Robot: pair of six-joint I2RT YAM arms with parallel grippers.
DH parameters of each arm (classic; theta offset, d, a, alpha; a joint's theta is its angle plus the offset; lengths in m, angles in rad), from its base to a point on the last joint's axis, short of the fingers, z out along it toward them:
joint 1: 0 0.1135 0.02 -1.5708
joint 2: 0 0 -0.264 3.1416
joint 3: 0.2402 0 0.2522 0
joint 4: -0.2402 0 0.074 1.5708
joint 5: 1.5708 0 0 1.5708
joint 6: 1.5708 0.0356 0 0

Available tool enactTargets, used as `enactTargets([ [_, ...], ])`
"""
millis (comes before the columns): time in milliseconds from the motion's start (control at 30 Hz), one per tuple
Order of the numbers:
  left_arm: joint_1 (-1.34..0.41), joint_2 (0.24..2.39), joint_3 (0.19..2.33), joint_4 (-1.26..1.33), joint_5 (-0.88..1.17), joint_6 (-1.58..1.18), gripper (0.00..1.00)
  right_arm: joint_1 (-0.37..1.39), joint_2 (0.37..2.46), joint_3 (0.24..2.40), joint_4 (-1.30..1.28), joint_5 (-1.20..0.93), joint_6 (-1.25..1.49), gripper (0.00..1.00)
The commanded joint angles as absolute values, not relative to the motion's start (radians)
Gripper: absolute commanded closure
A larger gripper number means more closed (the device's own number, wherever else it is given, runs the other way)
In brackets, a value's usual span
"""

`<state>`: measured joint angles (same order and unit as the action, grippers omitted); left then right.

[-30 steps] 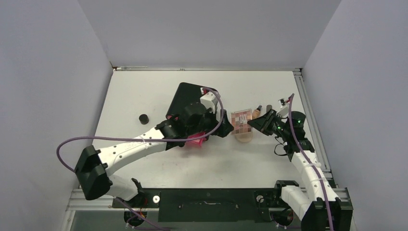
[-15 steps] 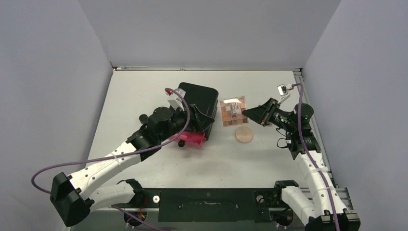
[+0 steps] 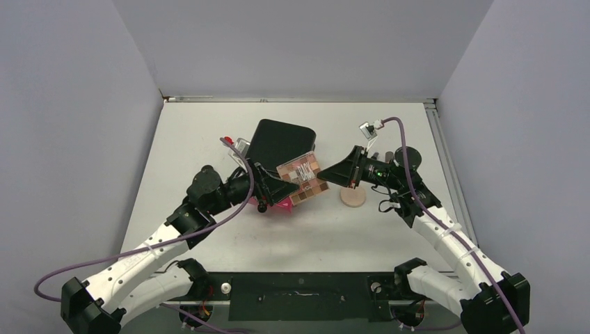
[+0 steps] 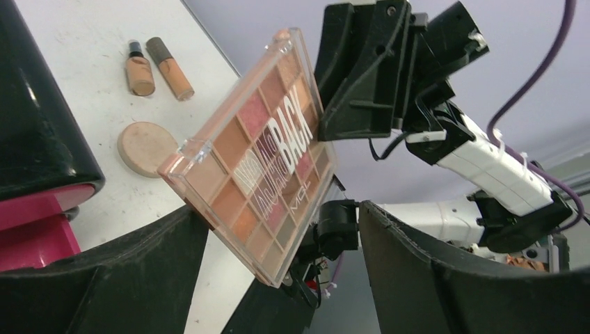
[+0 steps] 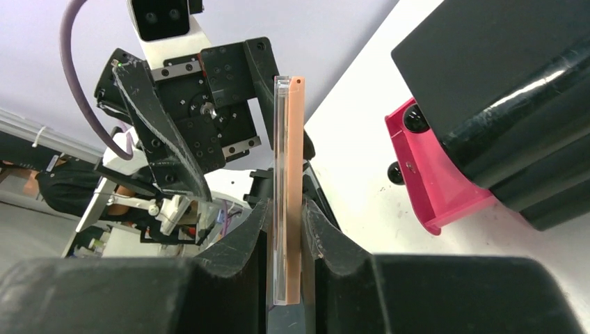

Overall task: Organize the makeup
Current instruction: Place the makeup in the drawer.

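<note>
Moving left, away from the peach disc [image 3: 353, 197], the palette [image 3: 303, 182] is hanging above the pink drawer [image 3: 281, 206], pinched tight by the right claw [image 3: 328, 175]. The left claw [image 3: 282, 186] is gaping wide around it; whether it is touching is hard to tell.

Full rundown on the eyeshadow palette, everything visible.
The eyeshadow palette is a flat case, clear lid over a peach base, with a grid of pink, tan and brown pans and white lettering. It hangs tilted in the air, one edge clamped in the jaws of the right gripper, its far end between the open jaws of the left gripper.
</note>
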<state>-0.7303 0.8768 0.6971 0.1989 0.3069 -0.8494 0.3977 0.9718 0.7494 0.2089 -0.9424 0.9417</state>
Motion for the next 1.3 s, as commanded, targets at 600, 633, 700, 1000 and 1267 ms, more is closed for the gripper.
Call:
enactTargets([
  [600,-0.712,0.688,0.604,0.256,0.356,-0.889,0.72,0.521,1.069,0.779,0.349,-0.896,0.942,0.95],
  [633,-0.712,0.681,0.600,0.255,0.350,-0.893,0.72,0.523,1.072,0.778,0.349,-0.895,0.939,0.95],
  [700,-0.712,0.667,0.589,0.266,0.331,-0.907,0.69,0.527,1.082,0.776,0.352,-0.894,0.938,0.95],
  [1000,-0.700,0.632,0.551,0.327,0.348,-0.948,0.68,0.546,1.111,0.768,0.365,-0.890,0.932,0.95],
  [1267,-0.695,0.599,0.549,0.297,0.322,-0.920,0.95,0.550,1.134,0.755,0.355,-0.873,0.924,0.94],
])
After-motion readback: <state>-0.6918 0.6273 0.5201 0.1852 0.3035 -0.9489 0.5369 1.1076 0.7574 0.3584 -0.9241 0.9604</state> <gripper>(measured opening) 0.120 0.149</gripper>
